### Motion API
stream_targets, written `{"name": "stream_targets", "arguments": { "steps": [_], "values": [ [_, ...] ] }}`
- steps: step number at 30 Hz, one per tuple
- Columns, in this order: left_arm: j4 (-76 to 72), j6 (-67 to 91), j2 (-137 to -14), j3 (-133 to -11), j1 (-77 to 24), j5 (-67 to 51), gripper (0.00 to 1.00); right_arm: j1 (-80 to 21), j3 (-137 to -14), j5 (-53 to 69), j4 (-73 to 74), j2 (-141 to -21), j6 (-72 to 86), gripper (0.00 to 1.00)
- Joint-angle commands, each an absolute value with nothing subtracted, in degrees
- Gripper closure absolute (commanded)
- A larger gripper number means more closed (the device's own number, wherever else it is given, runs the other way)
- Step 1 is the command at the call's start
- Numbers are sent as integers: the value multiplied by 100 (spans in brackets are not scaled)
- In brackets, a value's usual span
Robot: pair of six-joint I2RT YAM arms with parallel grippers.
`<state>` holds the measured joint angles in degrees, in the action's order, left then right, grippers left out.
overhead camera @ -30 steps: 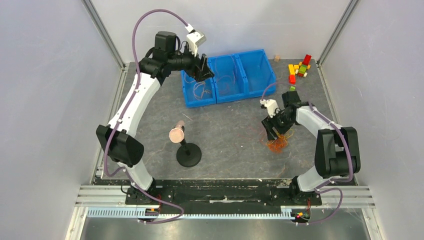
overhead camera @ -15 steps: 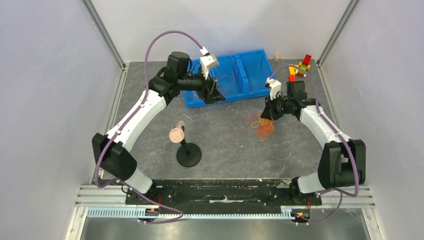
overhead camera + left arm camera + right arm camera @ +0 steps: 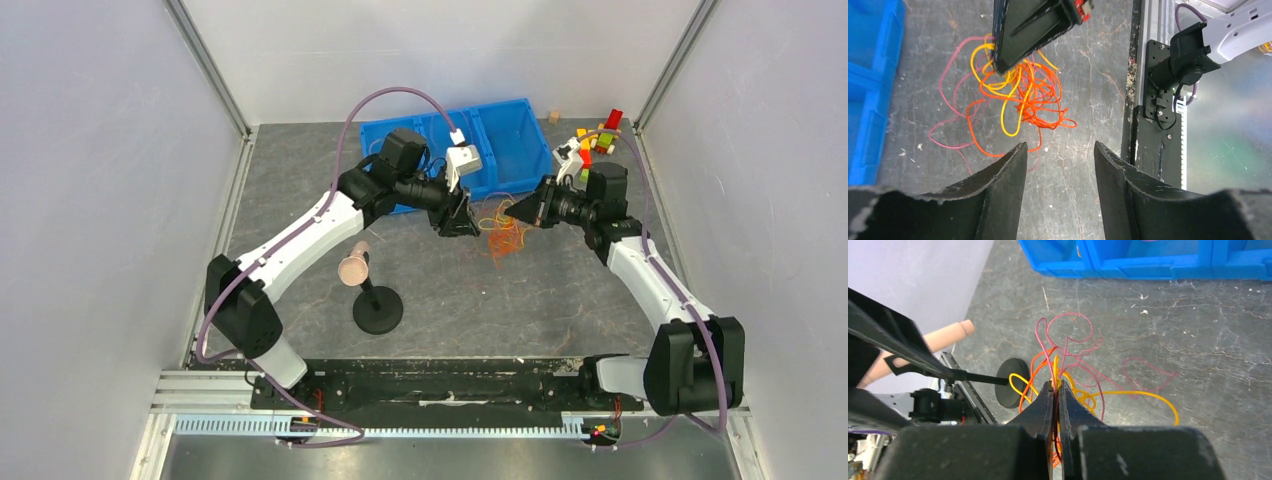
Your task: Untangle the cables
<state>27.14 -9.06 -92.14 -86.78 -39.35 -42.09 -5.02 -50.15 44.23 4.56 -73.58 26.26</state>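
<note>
The cables (image 3: pixel 500 238) are a loopy tangle of orange, yellow and red-pink wires in the middle of the table, just in front of the bins. My right gripper (image 3: pixel 513 213) is shut on a few strands at the top of the cables (image 3: pixel 1075 372), pinched between its fingertips (image 3: pixel 1048 390). From the left, my left gripper (image 3: pixel 468 225) faces the tangle and stands open. In the left wrist view, the left gripper (image 3: pixel 1059 146) has only bare floor between its jaws, with the cables (image 3: pixel 1020 97) a short way ahead under the right gripper (image 3: pixel 998 67).
Blue bins (image 3: pixel 512 150) stand at the back centre, right behind both grippers. A black stand (image 3: pixel 378 312) with a pink-tipped cylinder (image 3: pixel 353 267) sits front left of the tangle. Coloured blocks (image 3: pixel 598 135) lie at the back right corner.
The right gripper shut on the tangle and carried it from the right side up and left towards the bins. The left arm swung from the bins over to the tangle, its jaws narrowing.
</note>
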Motion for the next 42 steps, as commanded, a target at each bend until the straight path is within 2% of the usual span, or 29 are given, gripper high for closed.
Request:
{"name": "stream_targets", "arguments": {
  "steps": [1,5,13,24,31,35,42],
  "values": [
    [2544,-1007,-9265,-8607,-4010,-4646,45,-437,-4806,4534,-343,-7091,3540,100],
    [2470,-666,-9325,-8549,-4265,-4742,57,-437,-4672,4473,-534,-7062,3902,100],
    [1976,-60,-9611,-8452,-4387,-4003,53,-437,-4520,4518,-615,-6960,3988,100],
    [1455,867,-10059,-8706,-4384,-3747,57,-452,-4287,4631,-726,-6729,3942,100],
    [1276,1387,-10117,-8772,-4172,-3840,59,-455,-4147,4685,-724,-6586,3781,100],
    [1267,1470,-10186,-8780,-4104,-3858,55,-457,-4084,4704,-809,-6558,3845,100],
    [1160,1681,-10335,-8842,-4115,-3992,55,-464,-4017,4796,-1034,-6536,4066,100]
  ]
}}
